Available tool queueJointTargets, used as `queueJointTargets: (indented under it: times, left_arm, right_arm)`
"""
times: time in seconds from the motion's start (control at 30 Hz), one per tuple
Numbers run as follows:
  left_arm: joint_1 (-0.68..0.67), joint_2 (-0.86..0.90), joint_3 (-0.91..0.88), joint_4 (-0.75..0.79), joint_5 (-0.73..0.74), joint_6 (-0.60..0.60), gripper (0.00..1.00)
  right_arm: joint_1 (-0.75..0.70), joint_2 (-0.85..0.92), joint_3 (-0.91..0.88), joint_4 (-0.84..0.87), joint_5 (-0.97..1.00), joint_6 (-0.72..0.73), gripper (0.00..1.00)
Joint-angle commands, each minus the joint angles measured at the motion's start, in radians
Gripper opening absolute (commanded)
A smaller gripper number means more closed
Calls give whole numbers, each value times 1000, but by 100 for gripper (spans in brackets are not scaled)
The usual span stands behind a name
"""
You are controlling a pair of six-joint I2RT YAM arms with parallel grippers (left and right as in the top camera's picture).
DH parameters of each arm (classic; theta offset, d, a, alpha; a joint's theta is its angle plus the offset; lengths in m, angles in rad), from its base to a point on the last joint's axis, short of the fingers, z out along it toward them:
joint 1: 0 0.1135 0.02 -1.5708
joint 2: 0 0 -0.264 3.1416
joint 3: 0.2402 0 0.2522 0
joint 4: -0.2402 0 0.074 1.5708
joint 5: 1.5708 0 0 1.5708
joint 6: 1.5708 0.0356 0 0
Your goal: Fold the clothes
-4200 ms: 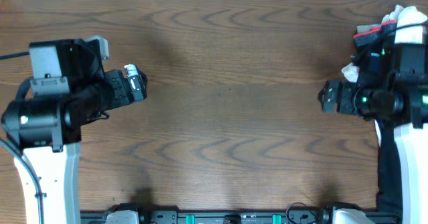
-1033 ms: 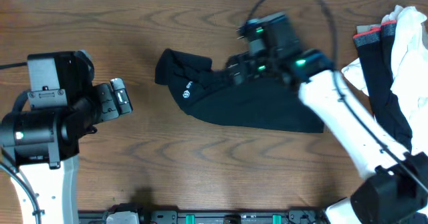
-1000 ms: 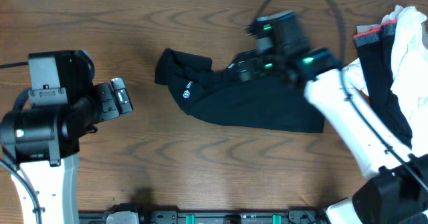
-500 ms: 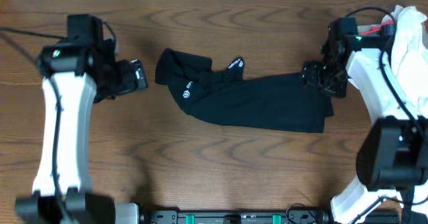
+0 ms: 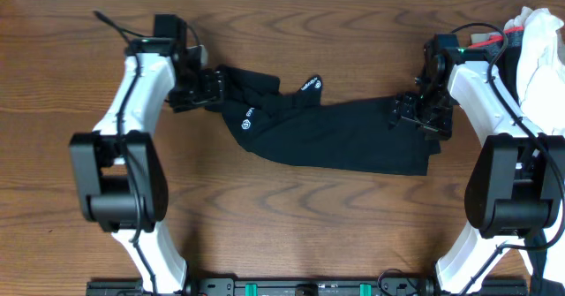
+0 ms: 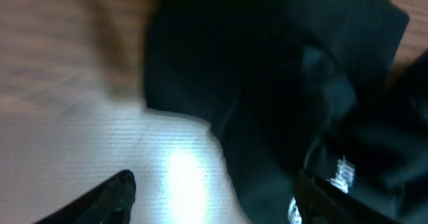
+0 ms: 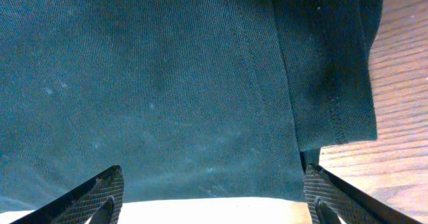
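The clothes, a black T-shirt, lie crumpled in a long strip across the middle of the wooden table. A white logo and a neck label show near the shirt's left end. My left gripper is at that bunched left end. Its jaws are open in the left wrist view, with the cloth's edge reaching between the fingertips. My right gripper hovers over the shirt's right end. It stands open above the flat fabric and its hem.
At the back right edge sits a pile with a white cloth and a black garment with a grey-and-red band, close behind my right arm. Bare wood lies in front of the shirt and to its far left.
My left gripper has moved right onto the shirt's left end and its jaws have narrowed a little. The right gripper has shifted slightly over the right end. The shirt has not moved.
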Motion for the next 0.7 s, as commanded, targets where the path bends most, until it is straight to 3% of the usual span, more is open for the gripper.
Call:
queueJointTargets:
  times: [0.0,0.07,0.13,0.17,0.2,0.4,0.57,0.67]
  left_arm:
    - [-35,43,4,46,17,16,73]
    - [-48,61,4,75,17,16,71]
    - [-56,73,4,96,17,16,56]
    - [-58,76,4,101,12,16,38]
    - [-57,76,4,98,-10,16,6]
    - [-19,6,5,-21,-254,-56,6]
    - [40,-108,5,-74,-280,-69,6]
    - [75,-190,5,-99,-312,-117,6]
  right_arm:
    - [-1,10,2,-7,-5,-19,86]
    - [0,10,0,-6,-5,-19,87]
    - [3,11,-11,3,-5,-19,87]
    - [5,11,-21,11,-5,-19,87]
    - [5,11,-36,26,-5,-18,87]
    - [5,11,-140,81,-5,10,77]
    - [5,11,-208,149,-6,8,68]
    - [8,11,-258,235,-36,8,51]
